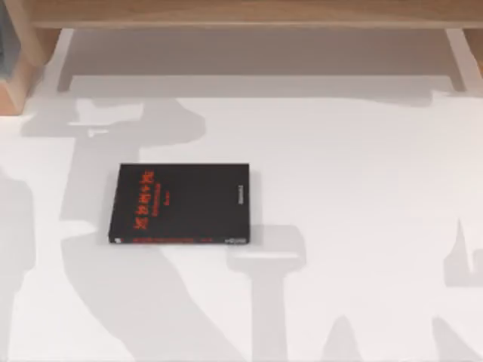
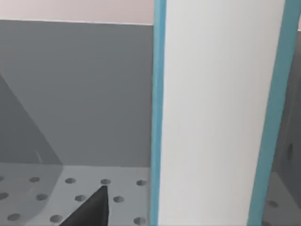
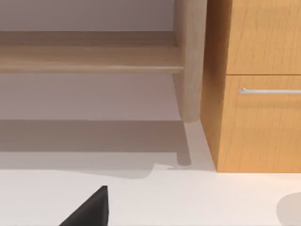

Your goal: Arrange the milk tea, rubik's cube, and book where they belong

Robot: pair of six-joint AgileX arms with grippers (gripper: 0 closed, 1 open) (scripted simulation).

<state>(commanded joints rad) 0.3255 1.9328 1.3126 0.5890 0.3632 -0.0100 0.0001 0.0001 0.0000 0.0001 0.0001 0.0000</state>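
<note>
- While the book point(image 1: 179, 204) lies flat, left of centre in the top view, it looks like the piece still to place.
- Whether my jaws stand wide or narrow I cannot tell.
- Next, I judge, calls for reaching down to its edge.
</note>
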